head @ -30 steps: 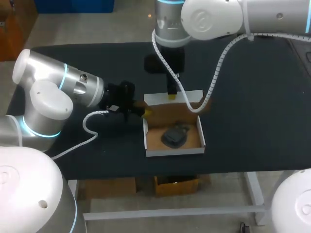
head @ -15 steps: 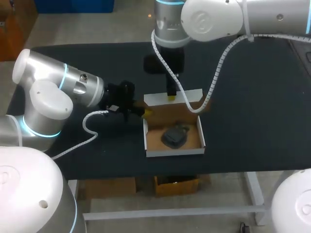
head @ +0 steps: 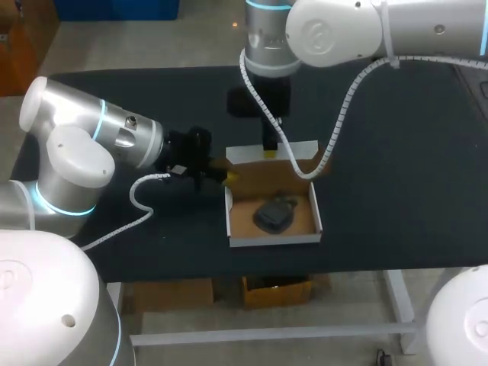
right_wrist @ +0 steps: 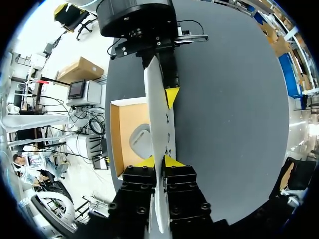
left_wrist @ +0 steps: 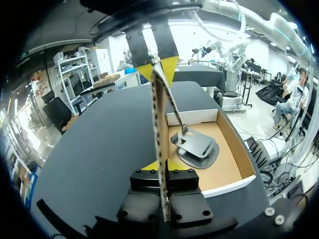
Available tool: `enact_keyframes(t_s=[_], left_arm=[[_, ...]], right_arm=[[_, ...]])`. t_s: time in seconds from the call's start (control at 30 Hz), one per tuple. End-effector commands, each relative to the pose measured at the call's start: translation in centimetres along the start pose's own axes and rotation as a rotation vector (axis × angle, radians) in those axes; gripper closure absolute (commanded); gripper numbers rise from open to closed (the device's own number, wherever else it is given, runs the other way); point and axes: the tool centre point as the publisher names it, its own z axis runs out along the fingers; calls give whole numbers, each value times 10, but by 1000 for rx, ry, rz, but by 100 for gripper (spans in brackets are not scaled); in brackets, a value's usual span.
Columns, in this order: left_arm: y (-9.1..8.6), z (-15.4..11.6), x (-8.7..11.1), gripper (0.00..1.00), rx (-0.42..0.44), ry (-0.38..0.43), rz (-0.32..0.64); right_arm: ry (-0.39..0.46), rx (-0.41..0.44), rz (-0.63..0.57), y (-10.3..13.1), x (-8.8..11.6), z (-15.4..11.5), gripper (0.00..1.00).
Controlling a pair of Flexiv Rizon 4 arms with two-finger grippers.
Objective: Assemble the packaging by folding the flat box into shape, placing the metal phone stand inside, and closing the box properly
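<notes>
Left gripper (head: 227, 175) was pinched on the left flap (left_wrist: 159, 124) of the box (head: 274, 239), right gripper (head: 268, 151) on the far flap (right_wrist: 158, 114). Metal phone stand (head: 274, 213) sat inside.

A black tabletop (head: 396, 191) with a matte, even surface stretches from side to side across the middle of the head view. Its near edge runs straight. Below that edge stands a white frame (head: 400, 305), made up of an upright leg and a crossbar. In the left wrist view the tabletop (left_wrist: 99, 149) looks dark grey and smooth. In the right wrist view the tabletop (right_wrist: 234, 99) looks much the same.
</notes>
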Motion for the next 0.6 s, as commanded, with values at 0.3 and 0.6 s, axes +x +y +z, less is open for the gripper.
enact_keyframes(t_s=[0.3, 0.6], left_arm=[[3, 3, 3, 100, 0, 0, 1], [3, 3, 3, 100, 0, 0, 1]], right_arm=[[-15, -142, -34, -10, 20, -31, 0], [-6, -251, 28, -27, 19, -71, 0]])
